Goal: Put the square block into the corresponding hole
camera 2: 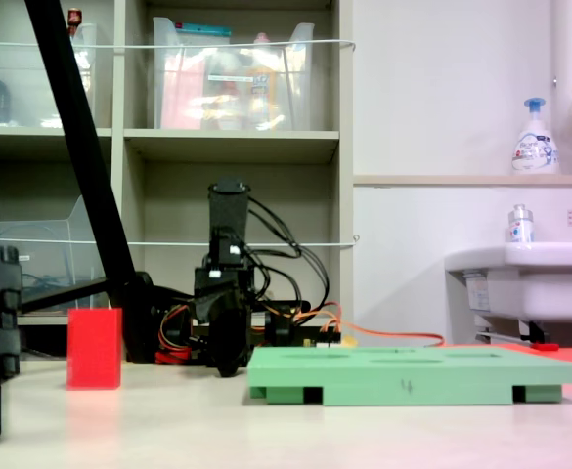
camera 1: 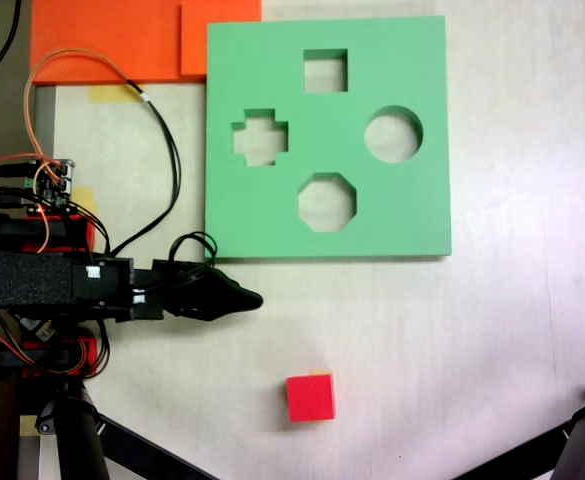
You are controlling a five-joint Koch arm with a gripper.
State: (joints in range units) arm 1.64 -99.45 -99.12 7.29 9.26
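Pale worktop [camera 1: 492, 340] carries a large green foam board [camera 1: 412, 210], its square cutout [camera 1: 325, 70] at the far edge in the first exterior view, beyond cross, round and octagonal holes. Judged risk: the small red foam cube [camera 1: 310, 397] sits apart on bare worktop, and a skewed grasp could jam it on the cutout's rim. Nearby the black arm lies low and folded, its gripper [camera 1: 234, 297] narrowed to a point, empty.

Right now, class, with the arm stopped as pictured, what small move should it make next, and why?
Probably swing the gripper toward the square block. In the first exterior view it holds nothing, and the block lies apart from it, far from the square hole.
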